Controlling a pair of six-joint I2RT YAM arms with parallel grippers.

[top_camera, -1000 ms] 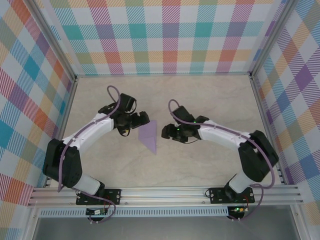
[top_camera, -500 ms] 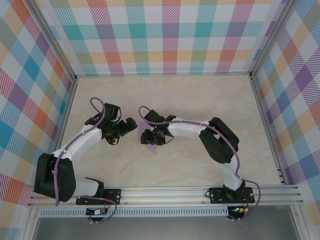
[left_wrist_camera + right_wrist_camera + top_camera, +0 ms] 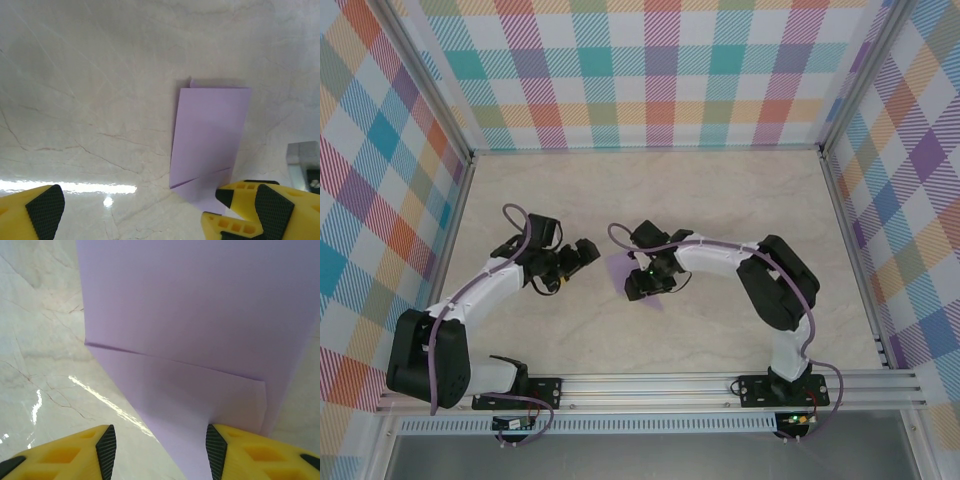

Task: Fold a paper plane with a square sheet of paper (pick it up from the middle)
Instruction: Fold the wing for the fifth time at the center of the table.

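The lavender sheet of paper (image 3: 210, 135) lies flat on the marble table, folded into a narrow shape with a diagonal flap near its lower end. From above the paper (image 3: 618, 267) is partly covered by my right gripper (image 3: 639, 287). In the right wrist view the paper (image 3: 200, 315) runs down between the open right gripper (image 3: 160, 450), and its edge meets the right-hand pad (image 3: 215, 445). My left gripper (image 3: 583, 251) stands open just left of the paper. In its view the right gripper has one fingertip (image 3: 272, 200) at the paper's lower corner.
Checkered walls enclose the beige marble table (image 3: 740, 200) on three sides, with an aluminium rail (image 3: 650, 385) along the front. The two grippers are close together near the table's middle. A grey part of the right arm (image 3: 302, 159) shows at the left wrist view's right edge.
The right arm swung left onto the paper, then slid slightly back right and nearer, the paper shifting with it. The left gripper drew away to the left.
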